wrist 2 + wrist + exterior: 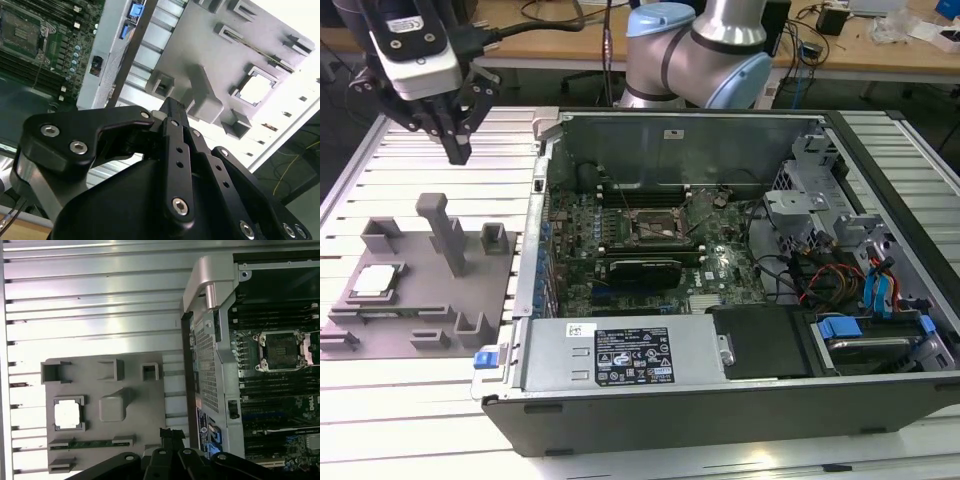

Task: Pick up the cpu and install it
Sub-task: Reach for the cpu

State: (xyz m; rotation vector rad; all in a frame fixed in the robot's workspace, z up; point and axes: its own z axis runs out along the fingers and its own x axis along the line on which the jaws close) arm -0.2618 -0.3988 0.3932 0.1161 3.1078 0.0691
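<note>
I see the gripper (459, 156) hanging in the air over the grey tray (425, 292), above the tray's far edge in the exterior view, and it touches nothing. Its two dark fingers are pressed together and there is nothing between them; in the second wrist view they (172, 107) run together into one narrow black bar aimed down at the tray. The cpu (375, 282) lies flat in a square recess of the tray, pale metal top up, near the middle of the tray's edge on the exterior view's left and well apart from the gripper. In the first wrist view the cpu (67, 414) sits just beside the tall upright post (114, 407) that rises from the middle of the tray, with raised blocks around its recess. The open computer case (720, 410) stands just beside the tray, on the exterior view's right of it, and both rest on the white slatted table (400, 410). Inside the case, on the green board, the dark square socket (652, 226) with its metal frame lies uncovered, well away from the tray.
</note>
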